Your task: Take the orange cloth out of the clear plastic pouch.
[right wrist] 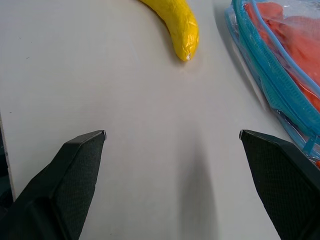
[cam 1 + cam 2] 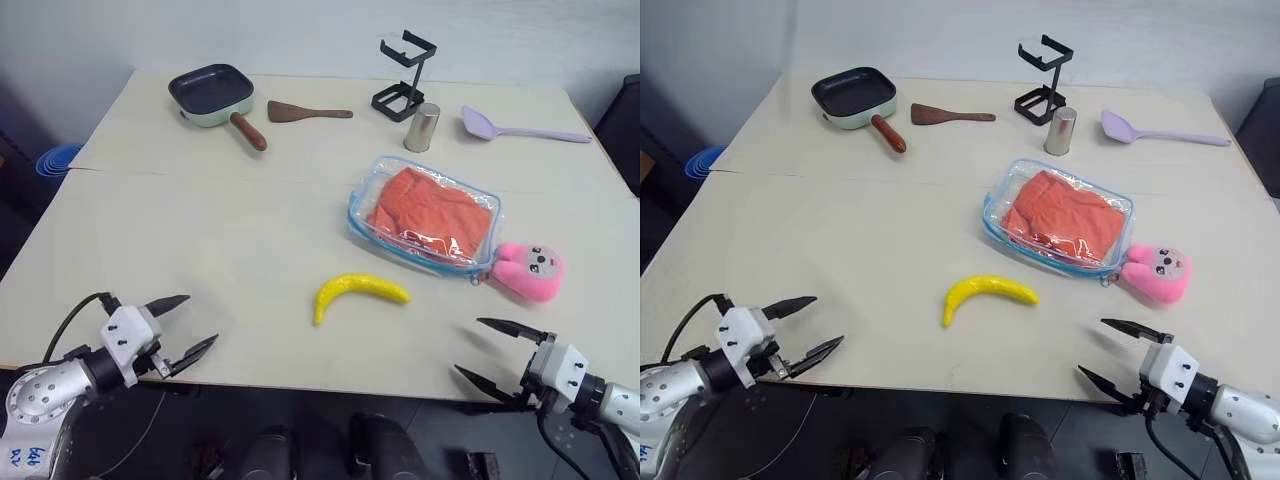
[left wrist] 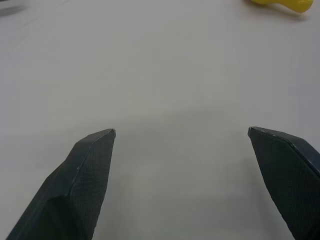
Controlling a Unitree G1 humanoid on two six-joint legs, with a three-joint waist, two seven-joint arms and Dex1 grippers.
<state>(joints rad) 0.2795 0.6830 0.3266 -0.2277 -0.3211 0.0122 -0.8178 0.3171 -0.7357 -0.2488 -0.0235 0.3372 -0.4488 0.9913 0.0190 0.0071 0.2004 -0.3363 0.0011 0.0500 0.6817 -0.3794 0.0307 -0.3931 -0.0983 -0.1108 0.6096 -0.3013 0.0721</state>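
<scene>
The clear plastic pouch [image 2: 424, 213] with light blue trim lies flat on the table, right of centre. Inside it sits the wrinkled orange cloth [image 2: 432, 209], also seen through the plastic in the right wrist view [image 1: 295, 45]. My left gripper [image 2: 186, 324] hovers open at the table's near left edge, far from the pouch, with nothing between its fingers. At the near right edge my right gripper [image 2: 485, 347] is open too and empty, a short way in front of the pouch [image 1: 272, 70].
A yellow banana [image 2: 355, 294] lies between the grippers and the pouch. A pink plush toy [image 2: 530, 270] touches the pouch's right corner. Farther back are a pan [image 2: 214, 97], brown spatula [image 2: 305, 112], black stand [image 2: 404, 78], metal cup [image 2: 422, 127] and lilac spoon [image 2: 520, 127].
</scene>
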